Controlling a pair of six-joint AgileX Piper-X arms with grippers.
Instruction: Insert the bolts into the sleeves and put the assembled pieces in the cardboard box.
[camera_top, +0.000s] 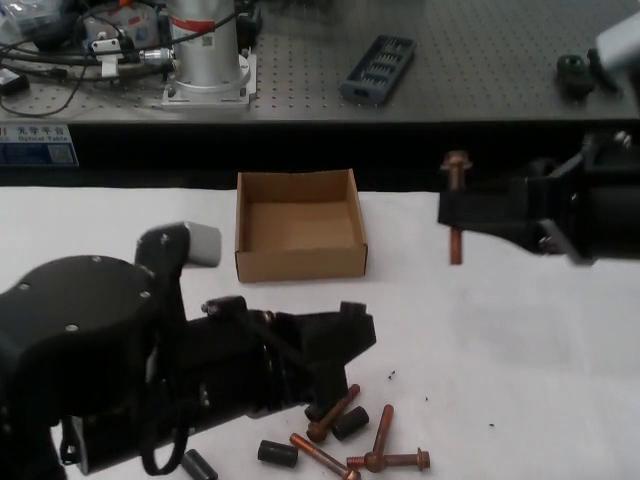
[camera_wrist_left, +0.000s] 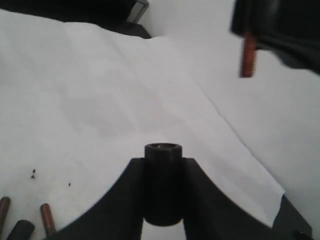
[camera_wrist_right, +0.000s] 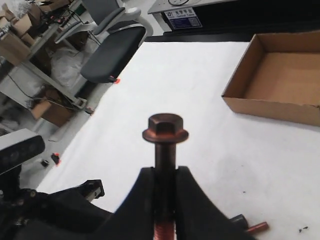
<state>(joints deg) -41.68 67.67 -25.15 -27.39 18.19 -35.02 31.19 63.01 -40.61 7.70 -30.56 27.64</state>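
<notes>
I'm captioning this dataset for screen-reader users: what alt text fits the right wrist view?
The right pincer grips a copper-coloured bolt by its shank, hex head sticking out, over a white-covered bench. An open cardboard box sits on the bench farther off; an office chair stands beyond the edge.

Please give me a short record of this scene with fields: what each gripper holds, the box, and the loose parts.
left gripper: shut on a black sleeve
right gripper: shut on a copper bolt, head up
cardboard box: open, no assembled piece visible inside
loose parts: bolts and sleeves on the white sheet
</notes>
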